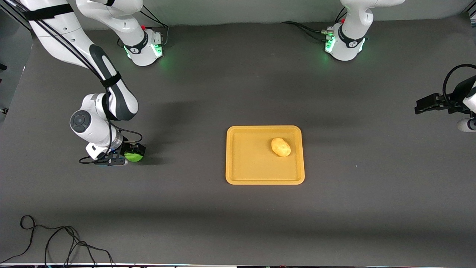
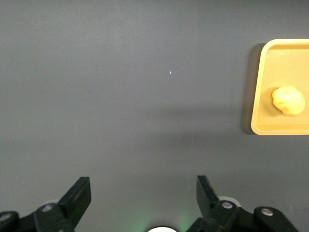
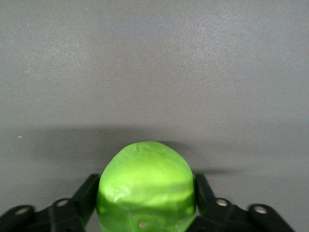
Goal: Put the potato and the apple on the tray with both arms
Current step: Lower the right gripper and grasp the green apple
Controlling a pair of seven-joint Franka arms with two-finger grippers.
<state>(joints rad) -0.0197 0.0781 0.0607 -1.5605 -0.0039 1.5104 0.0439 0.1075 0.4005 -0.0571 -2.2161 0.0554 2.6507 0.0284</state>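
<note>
Right gripper (image 1: 130,154) down low at eight o'clock, fingers clamped; left gripper (image 2: 142,195) parked at three o'clock, fingers spread wide.

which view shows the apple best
The right wrist view: the apple fills the space between the right gripper's fingers, which press its sides. The front view shows it only as a small green patch at that gripper. The left wrist view does not show it.

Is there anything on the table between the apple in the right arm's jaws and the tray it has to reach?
Nothing visible. The right gripper has its jaws around the apple at the right arm's end; bare table lies between it and the tray. The potato occupies only part of the tray.
</note>
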